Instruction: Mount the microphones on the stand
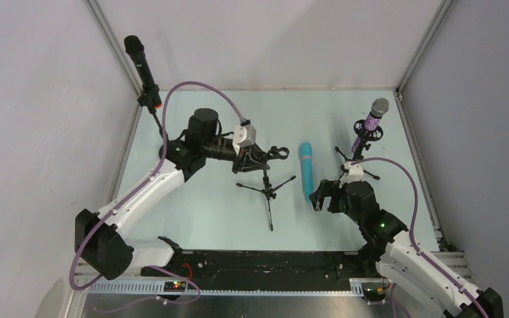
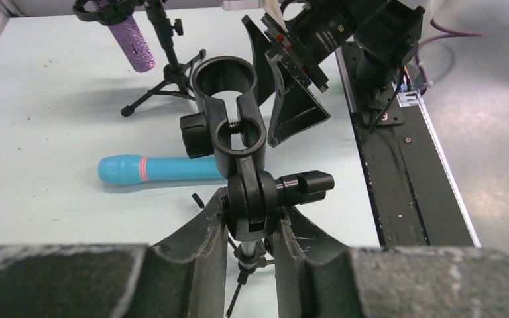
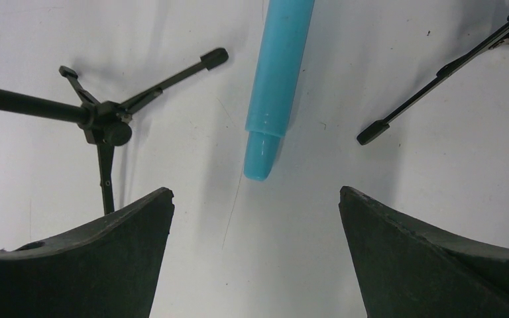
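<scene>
My right end effector [image 3: 255,193], spread, has the blue mic [image 3: 275,79] at 12 o'clock, axis 12-to-6; my left end effector [image 2: 250,213] pinches the stand [image 2: 242,158].

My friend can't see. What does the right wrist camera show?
A turquoise microphone lies on the table, one end pointing at the open right tool. A tripod stand is on the left, another stand's leg on the right.

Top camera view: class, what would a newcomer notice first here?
The turquoise microphone lies flat on the table, alone unmounted; the black microphone far left and purple microphone far right stand mounted. The left claw grips the empty middle stand, and the right claw hangs open over the turquoise one.
</scene>
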